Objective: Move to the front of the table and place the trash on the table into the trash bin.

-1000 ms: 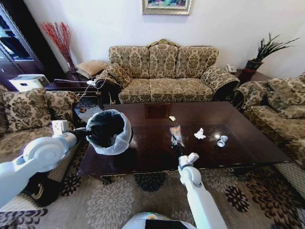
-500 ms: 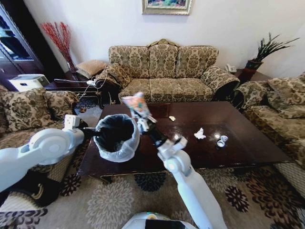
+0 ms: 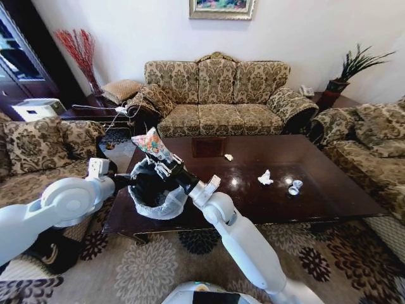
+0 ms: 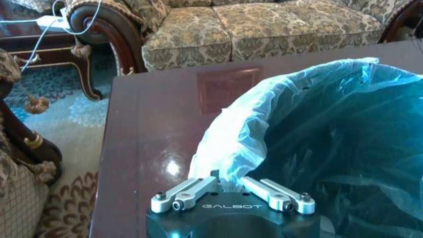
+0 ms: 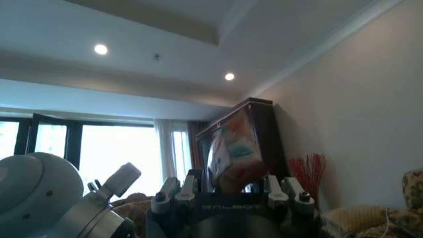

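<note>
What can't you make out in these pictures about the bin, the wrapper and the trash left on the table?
- Trash bin inside: head view, right hand and arm cover it; left wrist view, liner folds hide the bottom.
- Snack wrapper: print blurred in the right wrist view.
- Pale scrap on the table: too small to identify.
- Left hand: grip point hidden behind the liner.

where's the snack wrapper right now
In the head view, the wrapper is held in the right gripper, above the bin at the table's left end.
</note>
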Available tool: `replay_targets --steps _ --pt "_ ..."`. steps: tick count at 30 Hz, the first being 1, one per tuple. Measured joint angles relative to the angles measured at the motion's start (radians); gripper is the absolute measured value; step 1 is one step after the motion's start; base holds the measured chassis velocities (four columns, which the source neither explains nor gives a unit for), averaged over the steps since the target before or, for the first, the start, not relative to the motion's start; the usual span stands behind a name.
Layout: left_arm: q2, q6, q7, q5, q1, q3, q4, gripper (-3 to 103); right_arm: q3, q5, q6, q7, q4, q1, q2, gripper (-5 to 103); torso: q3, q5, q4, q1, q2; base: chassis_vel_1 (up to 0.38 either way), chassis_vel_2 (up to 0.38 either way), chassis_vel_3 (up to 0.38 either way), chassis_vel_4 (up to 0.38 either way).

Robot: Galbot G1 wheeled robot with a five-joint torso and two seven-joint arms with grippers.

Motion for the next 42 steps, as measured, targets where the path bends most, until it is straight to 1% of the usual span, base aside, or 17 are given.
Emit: replay_targets --steps 1,3,5,9,10,11,12,13,14,15,17,18,19,21,25,34,42 --pt "0.0 0.0 0.0 0.0 0.0 0.0 0.0 0 0.0 0.0 0.0 0.0 0.0 0.0 0.0 46 0.0 0.0 0.0 0.0 0.0 0.0 0.0 0.0 0.0" --pt "-0.002 -0.001 0.0 0.003 0.0 0.0 0.004 0 0.009 0.008 0.0 0.0 0.012 -0.009 -0.02 57 0.0 0.0 -0.0001 0.0 0.0 0.0 0.0 0.0 0.0" --pt "-0.004 -0.002 0.0 0.003 0.0 0.001 0.003 0 0.012 0.009 0.001 -0.001 0.015 -0.012 -0.026 57 0.0 0.0001 -0.0001 0.0 0.0 0.0 0.0 0.0 0.0" --pt "-0.011 -0.003 -0.002 0.004 0.0 0.0 0.001 0 0.035 0.021 0.012 0.007 0.048 -0.043 -0.038 79 0.0 0.0 0.0001 0.0 0.0 0.0 0.0 0.0 0.0" --pt "-0.011 -0.003 -0.002 0.004 0.0 0.0 0.001 0 0.035 0.021 0.012 0.007 0.048 -0.043 -0.038 79 0.0 0.0 0.0001 0.0 0.0 0.0 0.0 0.0 0.0" --pt "-0.013 -0.003 -0.002 0.004 0.001 -0.004 0.005 0 0.052 0.025 0.012 0.027 0.064 -0.059 -0.038 79 0.0 0.0 0.0001 0.0 0.0 0.0 0.0 0.0 0.0" --pt "-0.015 -0.003 -0.004 0.004 0.002 -0.01 0.01 0 0.072 0.031 0.012 0.063 0.084 -0.08 -0.042 90 0.0 0.0 0.0001 0.0 0.0 0.0 0.0 0.0 0.0" --pt "-0.017 -0.003 -0.006 0.004 0.003 -0.016 0.017 0 0.096 0.038 0.012 0.107 0.103 -0.105 -0.049 90 0.0 0.0 0.0001 0.0 0.0 0.0 0.0 0.0 0.0" --pt "-0.021 -0.003 -0.006 0.004 0.003 -0.023 0.026 0 0.124 0.04 0.017 0.153 0.115 -0.134 -0.06 95 0.0 0.0001 0.0 0.0 0.0 0.0 0.0 0.0 0.0" --pt "-0.021 -0.003 -0.006 0.004 0.003 -0.023 0.026 0 0.124 0.04 0.017 0.153 0.115 -0.134 -0.06 95 0.0 0.0001 0.0 0.0 0.0 0.0 0.0 0.0 0.0" --pt "-0.035 -0.007 -0.007 0.004 0.002 -0.035 0.051 0 0.203 0.039 0.034 0.246 0.115 -0.201 -0.096 100 0.0 0.0 -0.0001 0.0 0.0 0.0 0.0 0.0 0.0" --pt "-0.04 -0.011 -0.008 0.006 -0.004 -0.037 0.064 0 0.251 0.036 0.006 0.29 0.108 -0.233 -0.115 100 0.0 0.0001 0.0 0.0 0.0 0.0 0.0 0.0 0.0" --pt "-0.04 -0.011 -0.008 0.006 -0.004 -0.037 0.064 0 0.251 0.036 0.006 0.29 0.108 -0.233 -0.115 100 0.0 0.0001 0.0 0.0 0.0 0.0 0.0 0.0 0.0" --pt "-0.046 -0.016 -0.008 0.009 -0.018 -0.036 0.079 0 0.33 0.036 -0.065 0.327 0.098 -0.278 -0.145 100 0.0 0.0001 -0.0002 0.0 0.0 0.0 0.0 0.0 0.0" --pt "-0.063 -0.021 -0.005 0.015 -0.03 -0.03 0.083 0 0.414 0.045 -0.128 0.363 0.057 -0.312 -0.174 100 0.0 0.0001 -0.0003 0.0 0.0 0.0 0.0 0.0 0.0" --pt "-0.094 -0.021 -0.004 0.027 -0.026 -0.032 0.073 0 0.45 0.049 -0.151 0.387 -0.027 -0.303 -0.166 100 0.0 -0.0003 0.0001 0.0 0.0 -0.063 -0.063 0.067 0.065" --pt "-0.129 -0.018 -0.005 0.042 -0.017 -0.035 0.058 0 0.451 0.007 -0.125 0.422 -0.141 -0.269 -0.13 100 0.0 0.0 0.0 0.0 0.0 -0.223 -0.195 0.203 0.207"
